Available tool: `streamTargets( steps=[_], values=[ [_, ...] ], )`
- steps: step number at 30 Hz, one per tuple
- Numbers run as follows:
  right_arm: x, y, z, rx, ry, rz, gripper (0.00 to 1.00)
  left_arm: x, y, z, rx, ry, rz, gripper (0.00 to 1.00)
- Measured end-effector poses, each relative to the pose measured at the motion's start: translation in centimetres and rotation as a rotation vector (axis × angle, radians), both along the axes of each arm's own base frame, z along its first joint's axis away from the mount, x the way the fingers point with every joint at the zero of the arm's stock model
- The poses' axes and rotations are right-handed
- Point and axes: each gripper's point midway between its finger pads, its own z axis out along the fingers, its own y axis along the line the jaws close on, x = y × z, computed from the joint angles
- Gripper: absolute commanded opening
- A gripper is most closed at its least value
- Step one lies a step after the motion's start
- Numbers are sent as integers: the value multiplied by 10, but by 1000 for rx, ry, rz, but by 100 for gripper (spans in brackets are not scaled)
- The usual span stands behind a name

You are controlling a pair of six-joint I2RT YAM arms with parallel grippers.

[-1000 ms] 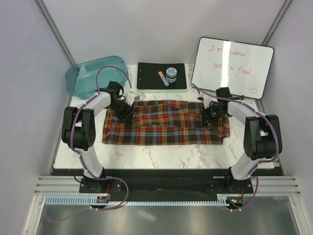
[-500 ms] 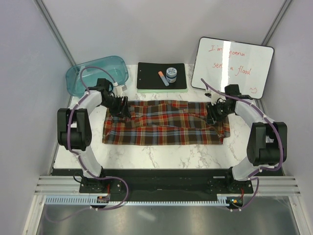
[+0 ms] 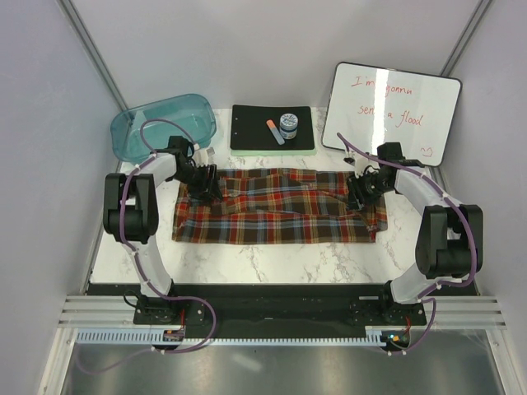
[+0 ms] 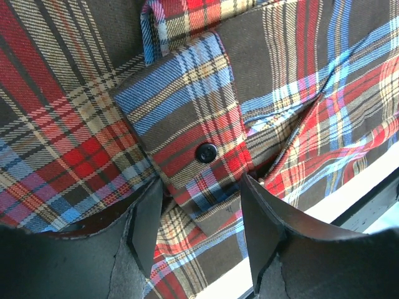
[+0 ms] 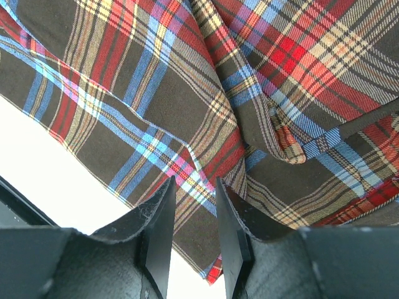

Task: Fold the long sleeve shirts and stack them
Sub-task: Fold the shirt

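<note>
top external | the plaid shirt point(image 3: 280, 216) is laid across the middle of the bench point(image 3: 280, 265), from 9 to 3 o'clock | the left hand point(image 3: 205, 187) is held open over a cuff point(image 4: 187, 118) at 10 o'clock | the right hand point(image 3: 357, 192) is set at 2 o'clock, fingers a little apart, no cloth pinched

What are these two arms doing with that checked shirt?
They're partway through folding it. The plaid shirt lies flat as a long band on the marble table. The left tool is at the shirt's far left corner, its jaws open over a buttoned cuff. The right tool is at the far right corner, jaws narrowly apart at the cloth's edge. Whether it's pinching any cloth is unclear.
</note>
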Motion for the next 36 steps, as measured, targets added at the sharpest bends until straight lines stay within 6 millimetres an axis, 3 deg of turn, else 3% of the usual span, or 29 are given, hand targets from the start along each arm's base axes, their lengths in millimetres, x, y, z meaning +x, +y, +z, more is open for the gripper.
streamTargets(
  steps=[8, 11, 16, 25, 36],
  values=[
    [0, 0, 0, -1, 0, 2, 40, 1, 2, -4, 17, 10, 15, 61],
    [0, 0, 0, -1, 0, 2, 40, 1, 1, -3, 10, 14, 20, 40],
    [0, 0, -1, -1, 2, 2, 40, 3, -1, -1, -7, 7, 22, 36],
    [-1, 0, -3, -1, 11, 3, 39, 7, 1, 15, 4, -48, 25, 2],
    [-2, 0, -5, 2, 18, 8, 38, 5, 29, 19, 124, -61, 26, 2]
  ],
)
